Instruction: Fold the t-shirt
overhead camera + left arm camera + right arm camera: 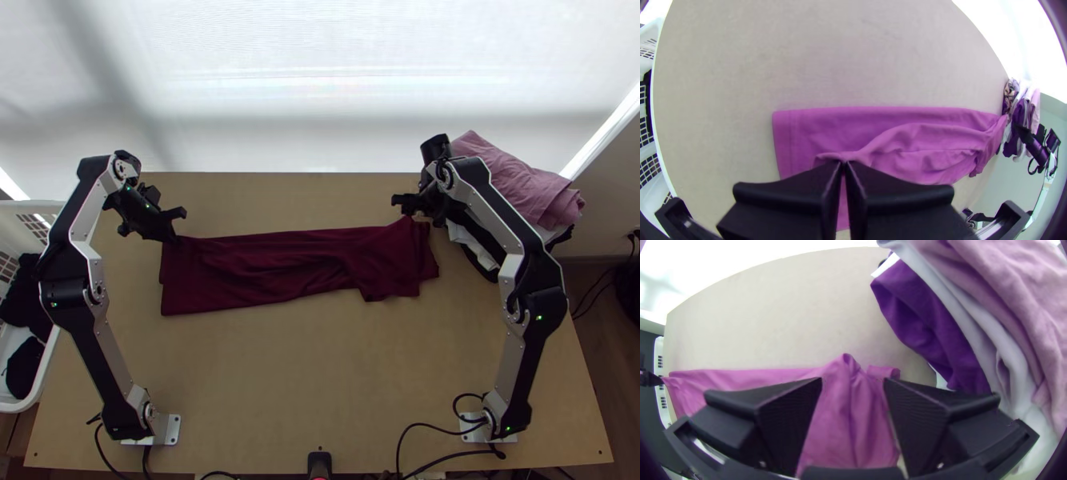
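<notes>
The dark maroon fabric t-shirt (264, 264) lay across the far half of the light wooden table (320, 376) as a long strip, folded lengthwise as far as you could judge; its left end was squared, its right end creased and uneven. Your left gripper (842, 163) was at the strip's far left corner, fingers pressed together with a bit of the shirt pinched at the tips. Your right gripper (853, 381) stood over the far edge near the right end, fingers spread on either side of a raised peak of cloth.

You seemed to be partway through, the narrow fold being set or straightened. The next move likely called for you to close the right fingers on that peak, then draw both ends evenly; shortening the strip end to end would probably follow. Closing off-centre could catch just one layer and skew the fold.

The table's far edge ran close beyond both grippers. Past the shirt's right end, a heap of pink, white and dark clothes (520, 176) sat just beside your right gripper, easy to snag. A white plastic laundry basket (46, 364) bordered the left edge. Your broadest room lay nearside, between the strip and the arm bases.
</notes>
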